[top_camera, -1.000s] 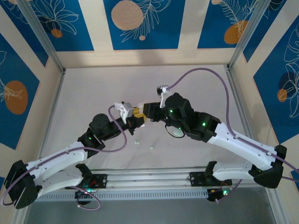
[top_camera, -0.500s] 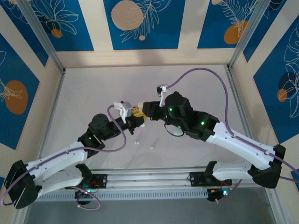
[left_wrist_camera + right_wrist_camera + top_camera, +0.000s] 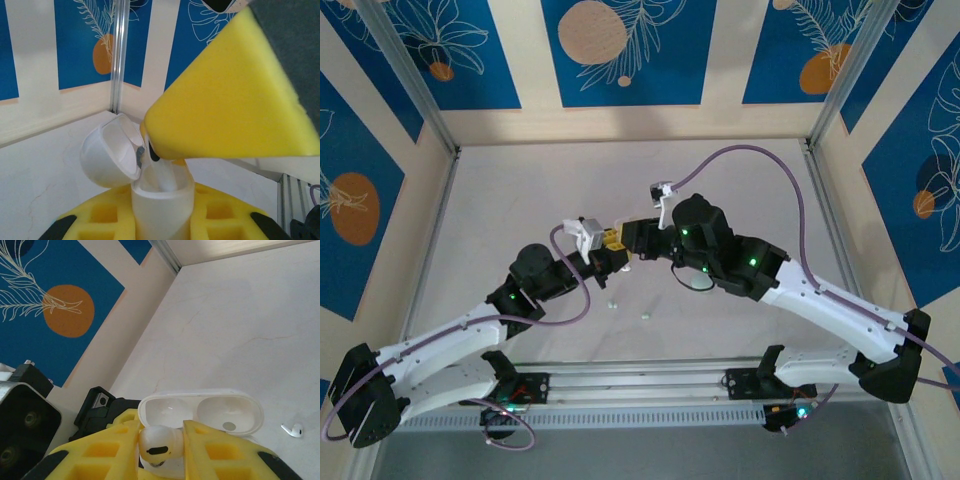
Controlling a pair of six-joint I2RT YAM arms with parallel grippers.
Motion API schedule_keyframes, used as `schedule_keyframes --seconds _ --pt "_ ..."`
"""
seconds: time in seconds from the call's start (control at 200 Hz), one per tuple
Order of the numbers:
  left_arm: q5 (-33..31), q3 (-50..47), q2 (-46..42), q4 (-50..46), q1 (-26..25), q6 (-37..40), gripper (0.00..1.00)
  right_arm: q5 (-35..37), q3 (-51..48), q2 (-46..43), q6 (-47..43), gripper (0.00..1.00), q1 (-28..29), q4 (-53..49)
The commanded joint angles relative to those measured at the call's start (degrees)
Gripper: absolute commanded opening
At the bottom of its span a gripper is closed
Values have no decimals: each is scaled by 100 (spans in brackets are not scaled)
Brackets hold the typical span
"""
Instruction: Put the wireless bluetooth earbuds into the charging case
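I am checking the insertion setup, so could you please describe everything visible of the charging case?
The charging case is glossy white plastic with rounded edges. Its hinged lid is flipped open sideways. It stands upright, clamped between the left gripper's yellow foam pads. The right gripper holds a white earbud at its open mouth.

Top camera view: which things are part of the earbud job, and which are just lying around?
Part of the job:
- open white charging case, held in the left gripper
- white earbud, held in the right gripper, right at the case
- loose earbuds waiting on the table

Just around:
- purple cables
- blue leaf-patterned walls
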Motion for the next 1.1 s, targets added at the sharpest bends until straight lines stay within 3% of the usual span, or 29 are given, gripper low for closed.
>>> schedule_keyframes --seconds 0.0,0.47,0.895,1.095 --pt "-174 135 -195 568 -36 73 19 -295 87 134 -6 28 65 -525" --pt "-60 117 -283 618 -31 226 19 -142 397 213 -99 34 26 -1029" --pt "-185 87 -455 293 -31 353 19 -345 791 -40 -351 48 -170 -1072" --pt "-633 89 -855 -410 -28 414 18 -276 548 -555 -353 48 -900 -1012"
